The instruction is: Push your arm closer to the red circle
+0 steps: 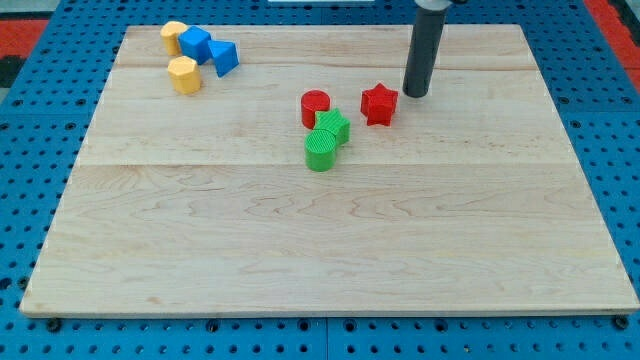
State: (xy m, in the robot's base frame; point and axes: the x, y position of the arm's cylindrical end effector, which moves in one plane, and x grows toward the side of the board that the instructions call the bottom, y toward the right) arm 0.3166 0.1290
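**Our tip beside the red star, right of the red circle**

We carry no pincer, only a rod; our tip (415,95) rests on the counter (300,260) just right of the red star (379,104). The red circle (315,108) stands left of that star, touching the green blocks (327,140). Yellow and blue blocks (198,52) cluster at top left. We see no writing.

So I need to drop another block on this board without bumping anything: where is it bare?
Bare: the wooden board's whole bottom half, below the green cylinder. Crowded: top left, with the yellow and blue blocks; and centre, around the red cylinder, the red star and my tip.
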